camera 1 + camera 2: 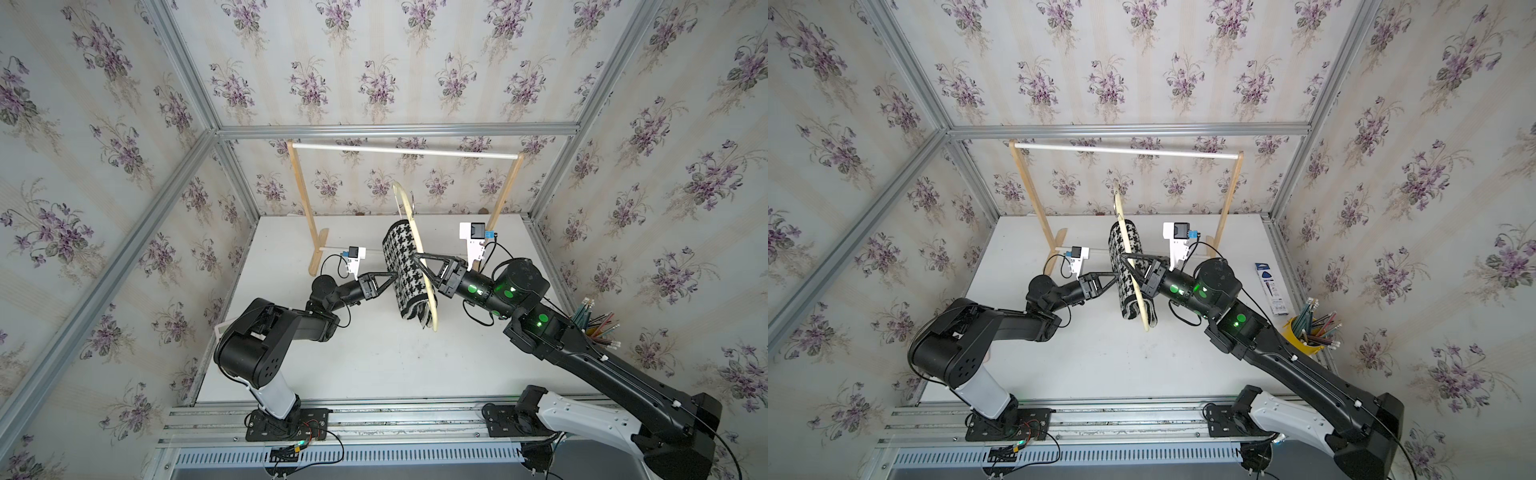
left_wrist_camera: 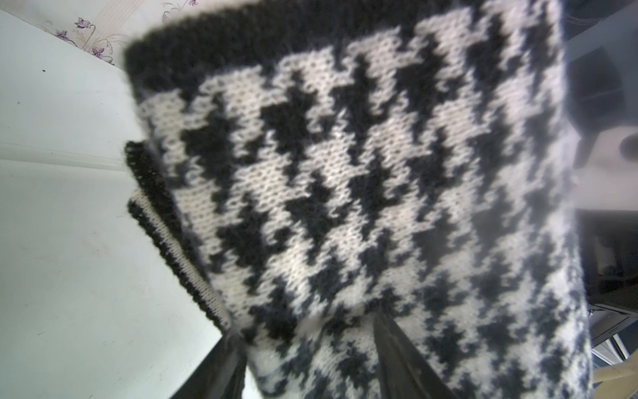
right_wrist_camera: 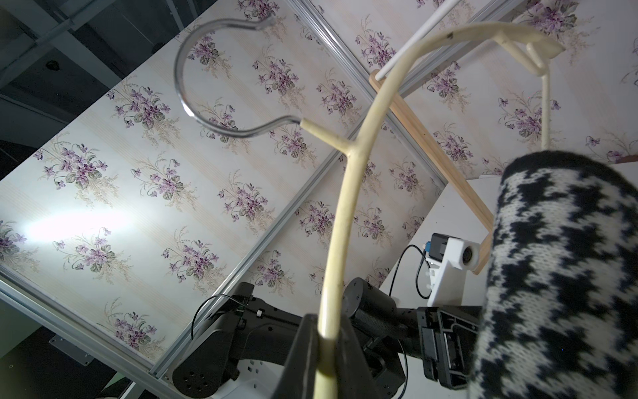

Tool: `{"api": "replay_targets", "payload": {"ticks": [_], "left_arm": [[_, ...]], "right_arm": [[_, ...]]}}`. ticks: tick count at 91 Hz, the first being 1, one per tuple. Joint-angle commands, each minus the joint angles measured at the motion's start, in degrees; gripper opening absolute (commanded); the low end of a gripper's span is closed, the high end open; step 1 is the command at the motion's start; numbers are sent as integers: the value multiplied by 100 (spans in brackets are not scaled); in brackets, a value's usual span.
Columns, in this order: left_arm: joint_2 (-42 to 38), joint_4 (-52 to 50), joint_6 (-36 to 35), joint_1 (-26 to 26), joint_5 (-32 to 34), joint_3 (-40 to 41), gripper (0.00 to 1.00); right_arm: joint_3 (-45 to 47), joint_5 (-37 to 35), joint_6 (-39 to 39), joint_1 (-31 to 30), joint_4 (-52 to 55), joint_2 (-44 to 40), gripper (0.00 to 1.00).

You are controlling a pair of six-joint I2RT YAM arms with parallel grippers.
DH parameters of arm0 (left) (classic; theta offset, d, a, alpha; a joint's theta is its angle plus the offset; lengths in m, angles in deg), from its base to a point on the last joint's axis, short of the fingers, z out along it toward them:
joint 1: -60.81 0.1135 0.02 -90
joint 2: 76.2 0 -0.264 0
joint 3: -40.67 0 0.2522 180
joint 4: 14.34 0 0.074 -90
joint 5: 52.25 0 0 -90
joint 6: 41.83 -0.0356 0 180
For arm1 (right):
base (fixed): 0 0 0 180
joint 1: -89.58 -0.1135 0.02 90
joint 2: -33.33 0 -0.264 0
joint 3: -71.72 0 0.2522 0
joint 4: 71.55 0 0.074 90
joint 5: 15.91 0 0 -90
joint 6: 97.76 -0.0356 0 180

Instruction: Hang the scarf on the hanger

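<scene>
Scarf (image 1: 405, 274) is draped over hanger (image 3: 345, 193) bar, aloft; hanger is clenched by right gripper (image 3: 326, 328); scarf is straddled by left gripper (image 2: 303, 331) jaws, grip not determinable; scarf could be dragged off if snagged on withdrawal.

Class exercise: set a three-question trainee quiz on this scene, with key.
1. True or false: the scarf lies flat on the table.
2. Which gripper holds the hanger? A) left B) right
3. Is the hanger's hook on the rack's white rod?
Key: 1 false, it drapes over the hanger; 2 B, the right gripper pinches its curved arm; 3 no, it is free.
</scene>
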Motion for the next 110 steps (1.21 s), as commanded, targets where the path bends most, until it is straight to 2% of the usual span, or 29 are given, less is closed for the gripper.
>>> {"api": "replay_targets", "payload": {"ticks": [1, 15, 19, 26, 38, 74, 110], "left_arm": [[11, 90, -214, 1, -95, 4, 60], [-63, 92, -305, -29, -6, 29, 56], [-96, 91, -321, -46, 56, 56, 47], [-172, 92, -378, -87, 170, 100, 26], [-289, 96, -440, -163, 322, 181, 0], [-222, 88, -535, -271, 744, 592, 0], [48, 92, -607, -272, 800, 623, 0]], "right_arm": [[-78, 98, 25, -2, -555, 9, 0], [-79, 134, -24, -2, -645, 10, 0], [-67, 142, -36, -2, -669, 10, 0], [-48, 136, -47, -2, -693, 10, 0], [-26, 112, -43, -1, -703, 3, 0], [6, -203, 145, -2, -520, -78, 0], [15, -243, 173, -2, -475, -69, 0]]}}
